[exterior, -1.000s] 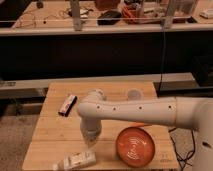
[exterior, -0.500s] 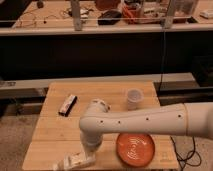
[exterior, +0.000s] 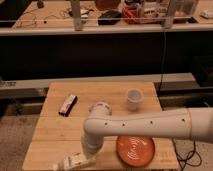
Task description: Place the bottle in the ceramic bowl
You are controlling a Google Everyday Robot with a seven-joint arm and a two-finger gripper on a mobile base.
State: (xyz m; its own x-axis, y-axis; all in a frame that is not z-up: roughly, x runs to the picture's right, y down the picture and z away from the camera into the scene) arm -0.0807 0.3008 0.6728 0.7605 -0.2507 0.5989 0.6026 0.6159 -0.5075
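Observation:
The small white bottle (exterior: 75, 161) lies on its side at the front left of the wooden table (exterior: 100, 95). The orange ceramic bowl (exterior: 135, 149) with thin white lines inside sits at the front right, right of the bottle. My white arm reaches in from the right and bends down; my gripper (exterior: 89, 156) is low over the bottle's right end, right above it. The gripper's tips show below the arm.
A small pale cup (exterior: 134, 97) stands at the back right of the table. A flat dark-and-white bar (exterior: 67, 104) lies at the back left. Behind the table runs a dark counter with a cluttered shelf (exterior: 110, 17) above.
The arm has moved a little toward the front. The gripper hovers over the bottle's end. The bottle and bowl lie where they were.

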